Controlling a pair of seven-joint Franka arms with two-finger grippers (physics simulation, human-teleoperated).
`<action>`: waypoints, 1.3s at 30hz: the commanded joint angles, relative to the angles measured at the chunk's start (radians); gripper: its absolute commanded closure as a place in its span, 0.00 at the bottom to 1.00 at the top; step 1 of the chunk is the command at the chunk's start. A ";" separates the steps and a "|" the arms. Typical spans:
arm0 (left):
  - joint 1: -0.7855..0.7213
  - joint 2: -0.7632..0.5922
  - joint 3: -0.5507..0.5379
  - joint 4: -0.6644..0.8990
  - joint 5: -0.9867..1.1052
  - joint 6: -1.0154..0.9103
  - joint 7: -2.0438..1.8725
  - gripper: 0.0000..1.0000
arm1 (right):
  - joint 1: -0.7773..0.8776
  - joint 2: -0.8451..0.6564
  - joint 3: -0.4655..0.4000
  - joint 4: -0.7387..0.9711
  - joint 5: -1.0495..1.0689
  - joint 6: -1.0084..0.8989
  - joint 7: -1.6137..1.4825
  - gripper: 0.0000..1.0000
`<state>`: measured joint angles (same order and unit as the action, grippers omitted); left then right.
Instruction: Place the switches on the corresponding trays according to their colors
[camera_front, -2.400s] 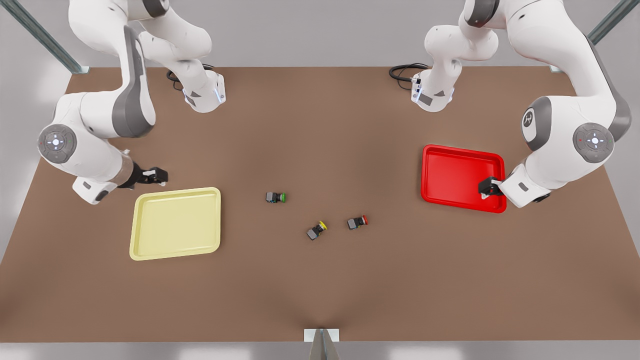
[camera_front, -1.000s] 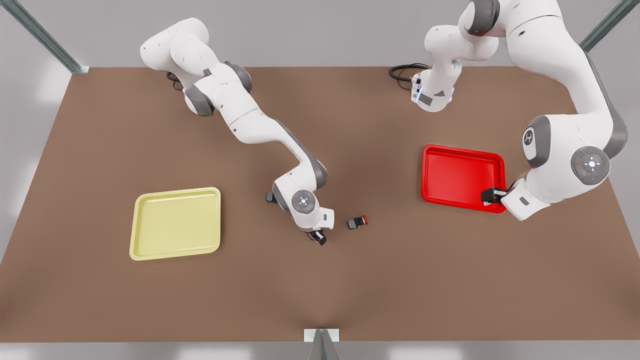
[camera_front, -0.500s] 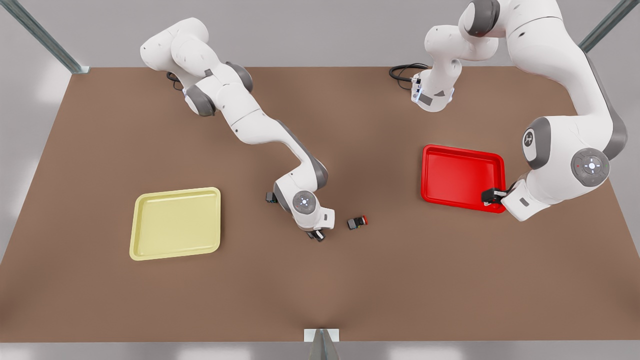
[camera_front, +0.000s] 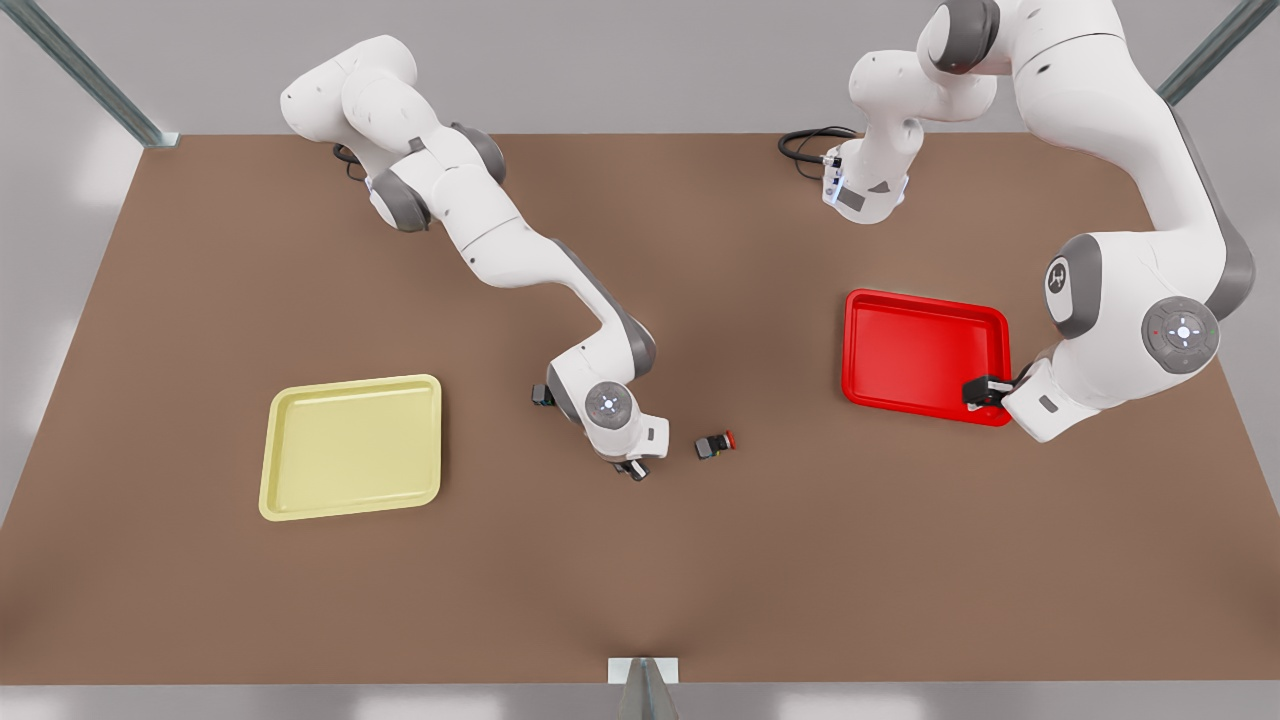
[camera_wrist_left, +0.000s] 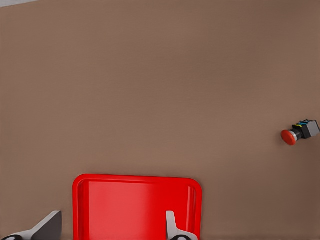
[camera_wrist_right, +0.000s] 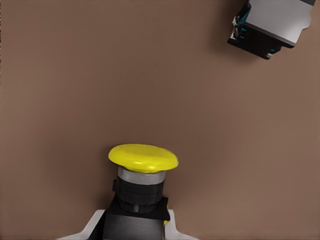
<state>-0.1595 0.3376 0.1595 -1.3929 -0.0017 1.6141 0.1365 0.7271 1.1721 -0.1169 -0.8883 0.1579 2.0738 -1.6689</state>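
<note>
**A:** Right, status on both arms?

**B:** From my station: the right gripper (camera_front: 634, 469) is down at the tabletop's middle, a bit toward the near edge. In the right wrist view its fingers (camera_wrist_right: 89, 227) sit tight against both sides of the yellow-capped switch (camera_wrist_right: 141, 187), clamped on the dark body, with the yellow cap sticking out past the fingertips.

**A:** Lifted or on the table?

**B:** I can't tell from these views. The wrist hides it in the front view.

**A:** Left arm?

**B:** The left gripper (camera_front: 981, 391) waits over the red tray (camera_front: 905, 352), at the tray's corner nearest the near and right edges of the tabletop. Fingers (camera_wrist_left: 48, 226) are spread apart, nothing between them.

**A:** Other switches?

**B:** The red-capped switch (camera_front: 715, 445) lies on its side on bare tabletop, just beside the right gripper on the red tray's side, well apart from that tray. It's also in the left wrist view (camera_wrist_left: 300, 132). The green-capped switch (camera_front: 541, 394) is mostly behind the right arm's wrist; I see just its dark body poking out.

**A:** Yellow tray?

**B:** The pale yellow tray (camera_front: 352, 446) sits toward the tabletop's left edge as the front view shows it, well apart from the right gripper.
</note>
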 joint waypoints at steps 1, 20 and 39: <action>0.000 0.000 0.000 0.000 0.000 0.001 0.000 0.00 | 0.000 0.000 -0.001 0.000 0.000 0.000 0.000 0.50; -0.018 0.005 -0.038 -0.005 -0.047 0.004 0.046 0.00 | -0.075 -0.216 0.006 -0.247 0.045 0.005 0.005 0.49; -0.400 0.413 -0.193 -0.023 0.022 0.555 0.374 0.00 | -0.431 -0.661 -0.064 -1.035 0.028 0.193 -0.413 0.49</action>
<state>-0.5599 0.7565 -0.0337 -1.4159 -0.0131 2.1818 0.5121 0.2939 0.5066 -0.1830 -1.9448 0.1850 2.2880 -2.0919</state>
